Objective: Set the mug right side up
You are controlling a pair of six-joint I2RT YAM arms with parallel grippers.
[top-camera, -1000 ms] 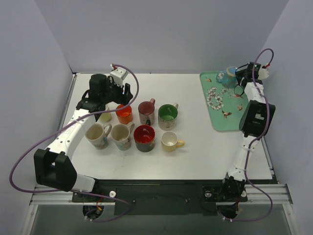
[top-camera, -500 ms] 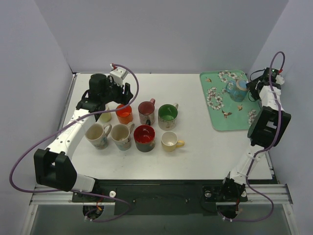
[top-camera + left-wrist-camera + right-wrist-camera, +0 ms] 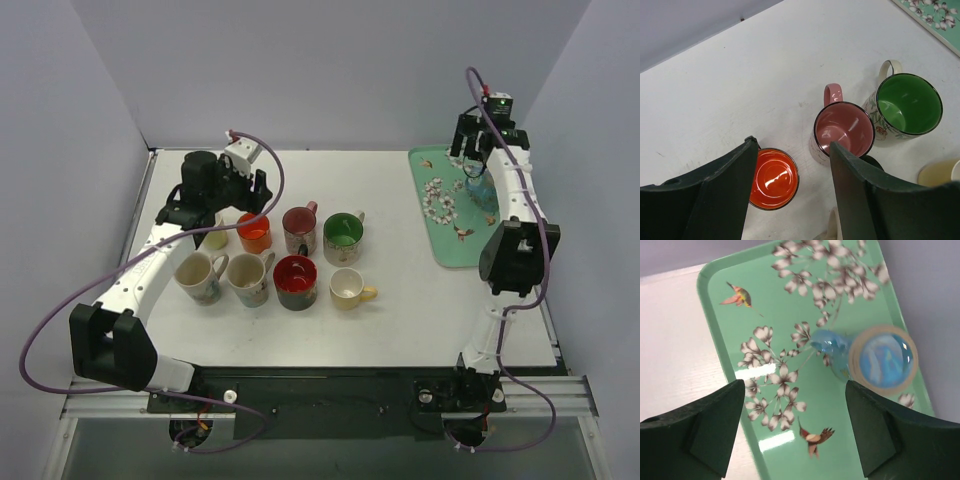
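The blue mug (image 3: pixel 882 360) stands upside down on the green flowered tray (image 3: pixel 715 315), its tan foot ring and glazed base facing the camera and its handle pointing left. In the top view the mug (image 3: pixel 481 190) shows partly behind the right arm. My right gripper (image 3: pixel 792 387) hangs open above the tray, to the left of the mug, with nothing between its fingers; from above, the right gripper (image 3: pixel 478 140) is over the tray's far end. My left gripper (image 3: pixel 791 145) stands open over the orange mug (image 3: pixel 773 178), holding nothing.
Several upright mugs cluster left of centre: orange (image 3: pixel 254 232), pink (image 3: pixel 299 226), green (image 3: pixel 342 236), red (image 3: pixel 295 280), yellow (image 3: pixel 348 287) and two cream ones (image 3: pixel 197 275) (image 3: pixel 249 277). The tray (image 3: pixel 440 230) lies along the table's right edge, near the side wall.
My right gripper has opened and let go of the blue mug, then lifted and swung toward the back wall. The mug stays upside down on the tray. The left arm has not moved.
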